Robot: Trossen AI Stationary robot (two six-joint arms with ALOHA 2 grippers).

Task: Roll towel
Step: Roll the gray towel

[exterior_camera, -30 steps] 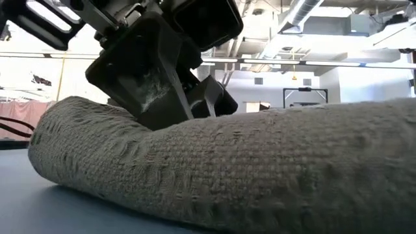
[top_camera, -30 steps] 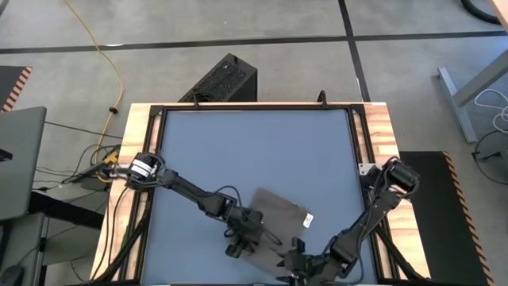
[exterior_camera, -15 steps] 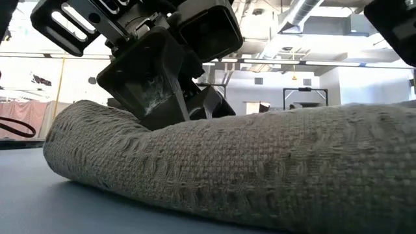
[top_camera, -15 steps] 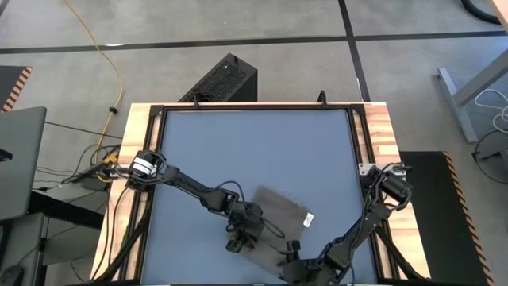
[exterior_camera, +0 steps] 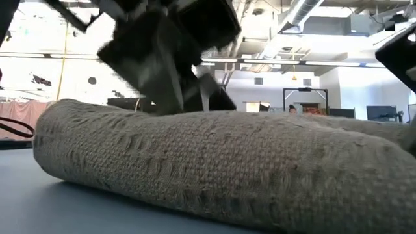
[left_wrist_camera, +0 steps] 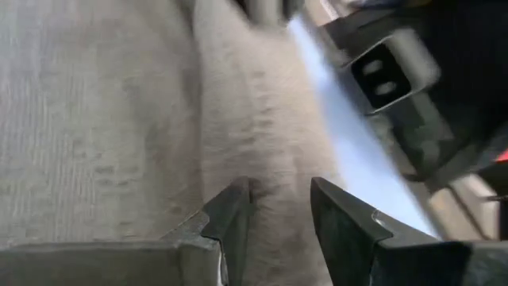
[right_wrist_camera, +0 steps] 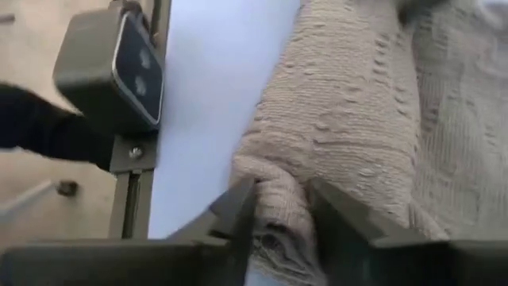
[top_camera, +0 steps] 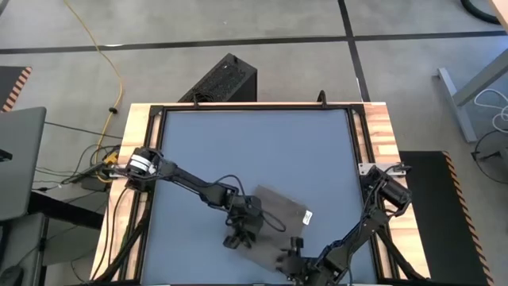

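Though unreadable, towel [top_camera: 274,216] tag [top_camera: 308,217] white

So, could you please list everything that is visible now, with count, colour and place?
towel: one, grey-brown, partly rolled, near front edge of table, small white tag on its right edge
table: one, blue-grey top, wooden sides
black box: one, on floor behind table
yellow cable: one, on floor, left
left gripper: dark, fingers astride a fold of the towel
right gripper: dark, fingers around the roll's end
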